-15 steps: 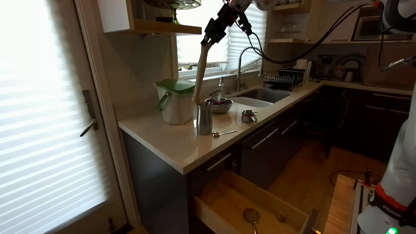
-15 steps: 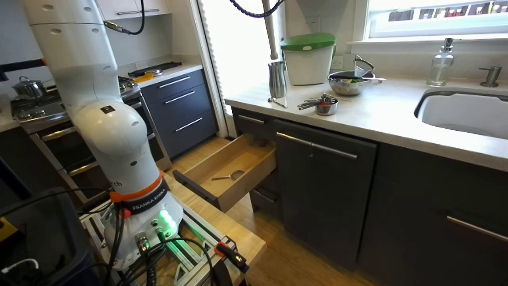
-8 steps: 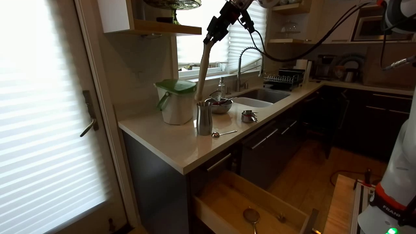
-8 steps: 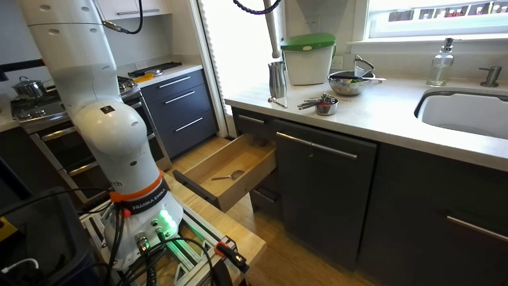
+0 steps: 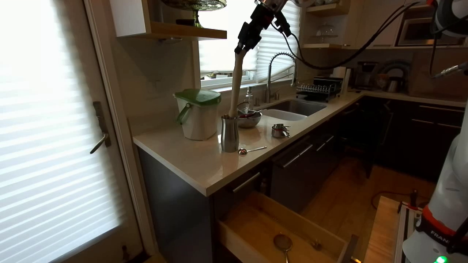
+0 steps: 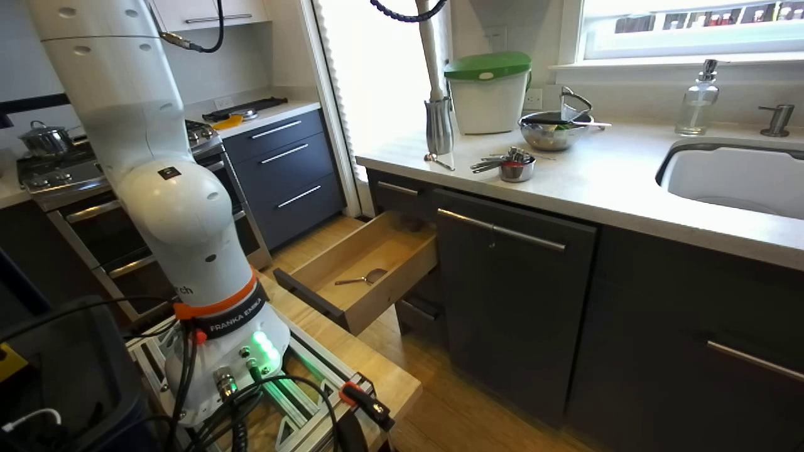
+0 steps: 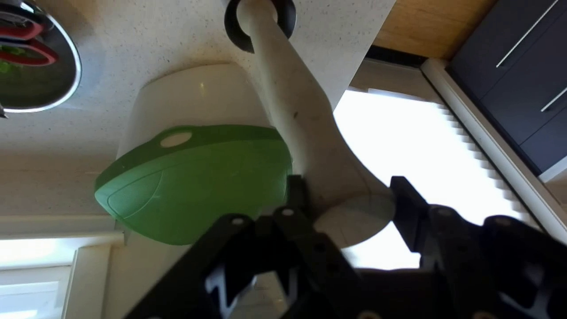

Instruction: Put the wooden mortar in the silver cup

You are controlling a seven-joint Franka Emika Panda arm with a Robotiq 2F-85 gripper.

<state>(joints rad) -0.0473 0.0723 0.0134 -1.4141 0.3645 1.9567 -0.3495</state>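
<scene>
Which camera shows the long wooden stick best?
The wrist view: the wooden mortar looks biggest there, and only there can you see its flat top end. In an exterior view it's seen side-on, between the end effector and the silver cup. In an exterior view its top is cut off and a black hose crosses it.

In an exterior view, the black band around the white arm, in from the edge of the desk, reads "FRANKA EMIKA", with "rch" above it on the arm; in an exterior view the band reads "FRAN", then is cut off.
</scene>
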